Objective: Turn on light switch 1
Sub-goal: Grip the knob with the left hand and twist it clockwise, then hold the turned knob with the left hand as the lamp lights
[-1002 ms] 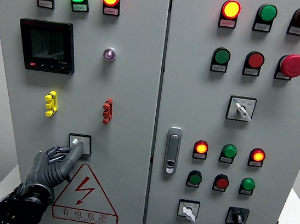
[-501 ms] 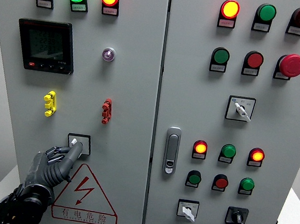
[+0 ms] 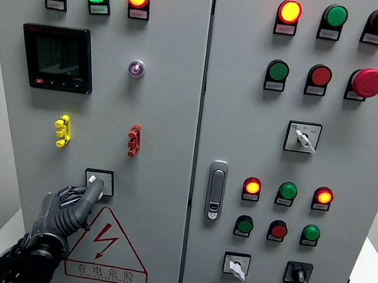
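Note:
A small square selector switch with a white knob sits on the left cabinet door, just above the red warning triangle. My left hand, dark grey, comes up from the lower left. Its index finger is stretched out with the tip against the switch's knob, and the other fingers are curled in and hold nothing. My right arm does not show in the head view.
Above the switch are a yellow clip, a red clip, a black meter display and three lit lamps. The right door carries a handle, lamps, push buttons, a red emergency button and several rotary selectors.
The view has shifted very slightly to the left. My left hand stays with its index fingertip on the switch, with no visible turn of the knob.

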